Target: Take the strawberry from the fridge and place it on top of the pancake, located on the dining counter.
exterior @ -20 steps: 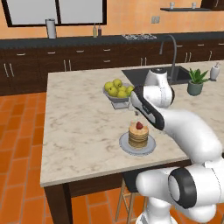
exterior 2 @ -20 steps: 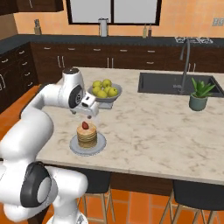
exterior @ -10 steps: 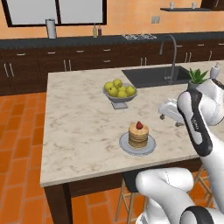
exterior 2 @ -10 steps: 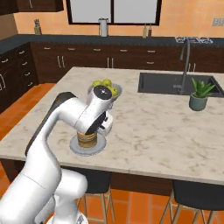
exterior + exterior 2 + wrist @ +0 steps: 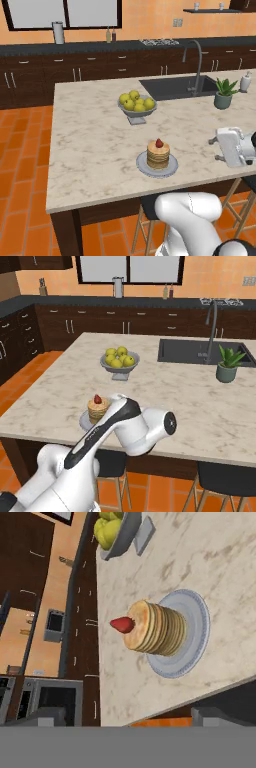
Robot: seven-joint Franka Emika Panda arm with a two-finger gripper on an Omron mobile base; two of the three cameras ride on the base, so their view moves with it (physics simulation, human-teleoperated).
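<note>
A kitchen with orange walls and dark cabinets surrounds the dining counter (image 5: pixel 90 145), a pale marble island. On it, near the front edge, the pancake (image 5: pixel 158 154) sits stacked on a grey plate (image 5: pixel 171 167), and the strawberry (image 5: pixel 159 143) rests on top of the stack. The gripper (image 5: pixel 127 721) is off to the side with its jaws spread wide and nothing in them. Judging by this, the placing looks done; nothing seems left except perhaps backing the arm away.
</note>
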